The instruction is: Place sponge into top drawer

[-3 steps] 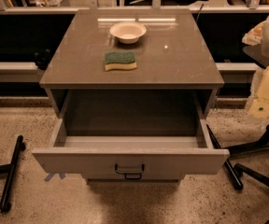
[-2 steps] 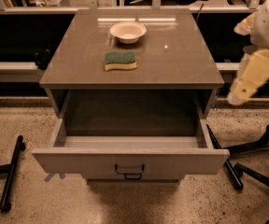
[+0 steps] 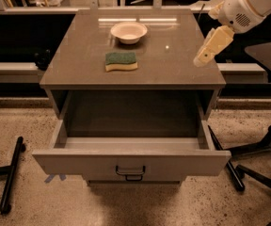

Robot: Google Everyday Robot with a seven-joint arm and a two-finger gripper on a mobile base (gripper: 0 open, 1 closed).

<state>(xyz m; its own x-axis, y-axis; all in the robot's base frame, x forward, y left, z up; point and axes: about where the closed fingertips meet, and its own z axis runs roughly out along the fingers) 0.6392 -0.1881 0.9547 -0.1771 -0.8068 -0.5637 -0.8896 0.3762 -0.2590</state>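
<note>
Sponge (image 3: 121,60) lies flat on the table (image 3: 173,74), green side up. It sits just in front of the bowl (image 3: 129,31), slightly left of it, not touching. Bowl is upright near the table's back edge. My hand (image 3: 201,60) is well to the right of the bowl, above the table's right edge, tilted down and leftward. It holds nothing, and I can't tell if it's apart or together. My arm (image 3: 248,4) enters from the upper right, farther right of the bowl. Top drawer (image 3: 131,163) is pulled fully out, below and in front of the bowl, inside bare. Its dark handle (image 3: 130,172) is at the centre of the front panel.
</note>
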